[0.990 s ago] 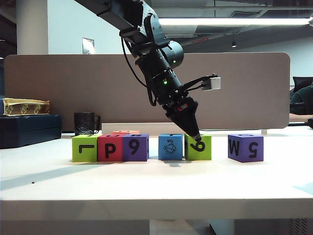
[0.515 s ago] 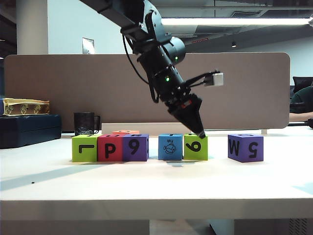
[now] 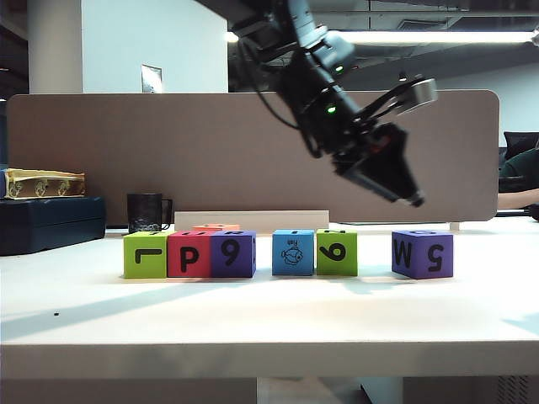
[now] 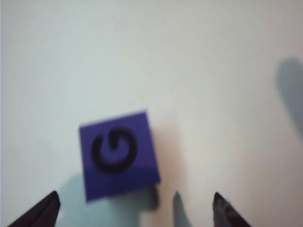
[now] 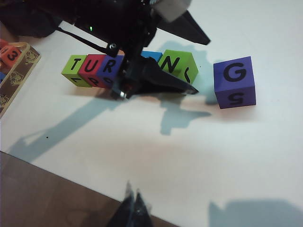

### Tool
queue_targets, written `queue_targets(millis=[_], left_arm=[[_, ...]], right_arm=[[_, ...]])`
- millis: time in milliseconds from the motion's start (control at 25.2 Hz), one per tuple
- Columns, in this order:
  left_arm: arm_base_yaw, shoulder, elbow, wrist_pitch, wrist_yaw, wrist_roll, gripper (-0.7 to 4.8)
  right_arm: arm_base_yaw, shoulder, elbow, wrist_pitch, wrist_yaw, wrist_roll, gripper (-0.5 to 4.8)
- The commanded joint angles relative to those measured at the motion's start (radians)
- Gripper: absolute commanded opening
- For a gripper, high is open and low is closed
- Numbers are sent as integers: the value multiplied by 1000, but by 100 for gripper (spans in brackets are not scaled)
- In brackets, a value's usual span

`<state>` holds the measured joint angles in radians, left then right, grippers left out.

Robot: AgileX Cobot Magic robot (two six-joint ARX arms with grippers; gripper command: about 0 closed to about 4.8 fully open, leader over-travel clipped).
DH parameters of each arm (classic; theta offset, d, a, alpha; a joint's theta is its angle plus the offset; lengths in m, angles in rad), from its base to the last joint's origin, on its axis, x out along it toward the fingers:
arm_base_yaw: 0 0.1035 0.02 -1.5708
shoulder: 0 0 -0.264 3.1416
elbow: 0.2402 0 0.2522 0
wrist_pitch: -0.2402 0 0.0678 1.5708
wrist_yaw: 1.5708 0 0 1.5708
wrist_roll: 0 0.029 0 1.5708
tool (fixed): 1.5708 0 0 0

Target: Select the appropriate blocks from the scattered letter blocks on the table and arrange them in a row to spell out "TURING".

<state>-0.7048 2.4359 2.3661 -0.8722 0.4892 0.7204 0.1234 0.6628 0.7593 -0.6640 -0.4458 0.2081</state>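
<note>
Five letter blocks stand in a row on the table [image 3: 269,320]: a lime green block [image 3: 145,255], a red block [image 3: 189,254] and a purple block [image 3: 233,253] touching side by side, then, after a small gap, a light blue block [image 3: 293,252] with a fish picture, with a second lime green block [image 3: 337,252] just beside it. From above, in the right wrist view, their tops read T, U, R, a hidden face, then N. A separate purple block [image 3: 423,253] sits well apart to the right of the row, its top showing G [image 5: 234,74].

The left gripper [image 3: 402,187] hangs in the air above the lone purple block, tilted down to the right. Its fingers stand wide apart in the left wrist view and hold nothing; the G block [image 4: 118,158] lies on the table below, between the fingertips [image 4: 45,208]. The right gripper [image 5: 132,201] shows only as dark tips pressed together at the near edge of the table, with nothing between them.

The table is plain white, matte, with a thick front edge and soft shadows. Behind it runs a brown-grey partition panel [image 3: 126,160]. A black mug [image 3: 147,212] stands at the back left, beside a dark case [image 3: 50,223] bearing a yellowish tray [image 3: 42,183]. Ceiling strip lights [image 3: 438,37] glow above.
</note>
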Motion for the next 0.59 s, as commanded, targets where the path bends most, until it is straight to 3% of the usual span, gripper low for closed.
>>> queue_targets(millis=[40,158,277,594], left_arm=[[-27,11,1,97,-22,-5,408],[-31,26,1,127,-89,-45,409],[-32,45,1,130,-85,-106,408],[-46,80,1,148,-84,-129,407]], right_arm=[[0,-1,3,8,-2,-3,0],[1,-1,3,7,-6,-3,0],[1,-1,3,6,-5,-3,0],[1,-1,3,6,-5,-3,0]])
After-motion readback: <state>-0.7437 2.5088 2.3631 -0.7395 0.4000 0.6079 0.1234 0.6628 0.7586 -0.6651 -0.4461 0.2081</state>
